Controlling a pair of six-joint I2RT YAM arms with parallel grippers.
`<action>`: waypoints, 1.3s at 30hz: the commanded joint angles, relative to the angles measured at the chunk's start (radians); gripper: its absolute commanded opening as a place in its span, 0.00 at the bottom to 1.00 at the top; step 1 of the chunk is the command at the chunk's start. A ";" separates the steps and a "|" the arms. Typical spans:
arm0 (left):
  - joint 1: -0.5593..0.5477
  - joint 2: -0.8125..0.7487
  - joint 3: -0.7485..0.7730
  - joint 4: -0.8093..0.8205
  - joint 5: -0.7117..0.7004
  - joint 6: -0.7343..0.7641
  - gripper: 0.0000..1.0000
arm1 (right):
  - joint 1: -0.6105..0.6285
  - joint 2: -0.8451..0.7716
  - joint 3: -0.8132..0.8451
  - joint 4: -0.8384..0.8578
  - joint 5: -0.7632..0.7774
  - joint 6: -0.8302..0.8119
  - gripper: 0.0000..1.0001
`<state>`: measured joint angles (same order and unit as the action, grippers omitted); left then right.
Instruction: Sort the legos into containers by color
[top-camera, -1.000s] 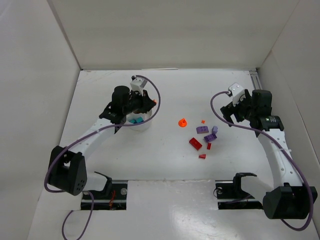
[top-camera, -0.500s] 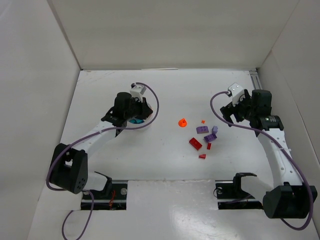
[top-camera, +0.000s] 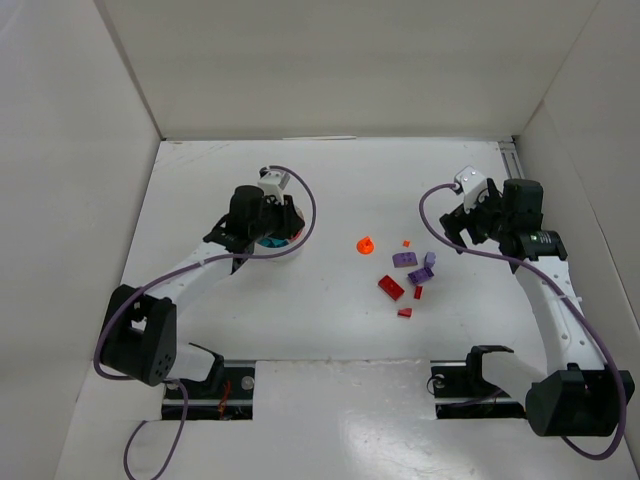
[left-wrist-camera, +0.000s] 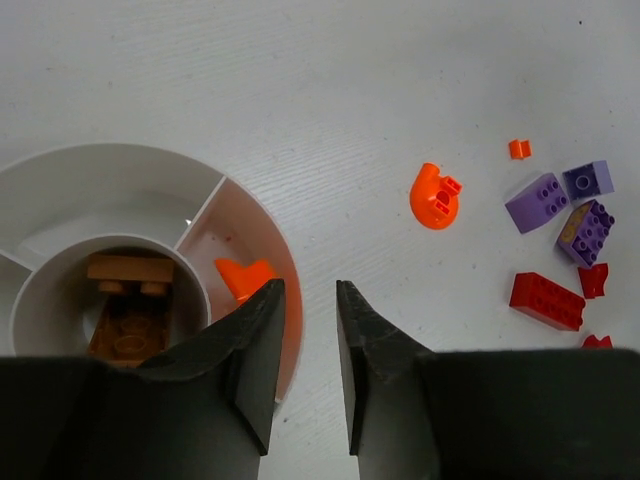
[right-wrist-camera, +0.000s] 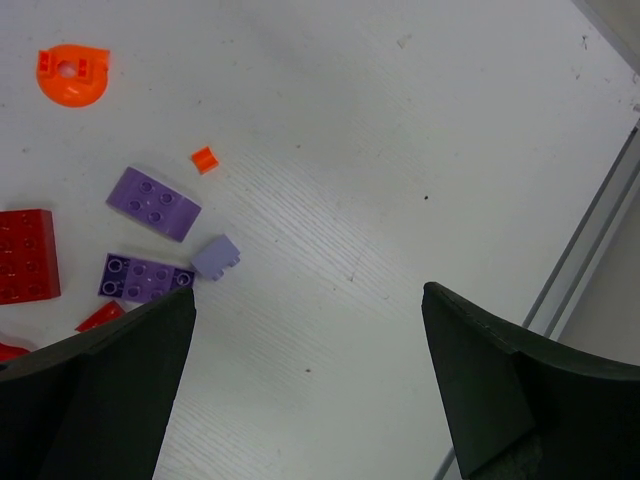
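On the left half of the table (top-camera: 340, 180), about midway between its near and far edges, the left gripper (left-wrist-camera: 308, 290) is hovering over the right rim of the white dish (left-wrist-camera: 90, 190). Its jaws are standing only a narrow gap apart and are gripping nothing. Just ahead of its left finger an orange piece (left-wrist-camera: 245, 275) is lying in a wedge compartment against the outer wall, brown bricks (left-wrist-camera: 128, 300) are sitting in the central hub, and from above a teal brick (top-camera: 268, 242) is showing in a wedge on the near side. Right of the dish and apart from it, near the table's middle, the orange ring-shaped piece (left-wrist-camera: 433, 195) is resting on the bare surface. A tiny orange bit (left-wrist-camera: 518, 149) is lying further right. Next to that, three purple bricks (left-wrist-camera: 538, 202) are clustering close together, two of them touching or nearly so. A red brick (left-wrist-camera: 546, 300) is lying on their near side, with two small red scraps (left-wrist-camera: 592, 280) just beside it. Toward the right edge, the right gripper (right-wrist-camera: 308, 300) is hanging over bare table just right of the loose pile. Its jaws are spreading wide and are holding nothing.
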<state>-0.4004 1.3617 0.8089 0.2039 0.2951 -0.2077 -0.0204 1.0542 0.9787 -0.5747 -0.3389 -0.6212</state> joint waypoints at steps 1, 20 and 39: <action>-0.017 -0.025 -0.010 0.032 -0.002 -0.006 0.26 | -0.009 -0.002 0.008 0.044 -0.032 -0.015 0.99; -0.058 -0.308 0.061 -0.145 -0.089 -0.085 1.00 | 0.439 0.220 0.040 0.226 0.126 -0.003 0.99; -0.077 -0.636 -0.091 -0.314 -0.298 -0.341 1.00 | 0.625 0.785 0.213 0.388 0.362 0.451 0.93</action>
<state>-0.4644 0.7429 0.7250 -0.1268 0.0109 -0.5247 0.6075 1.8420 1.1584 -0.2398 -0.0505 -0.2577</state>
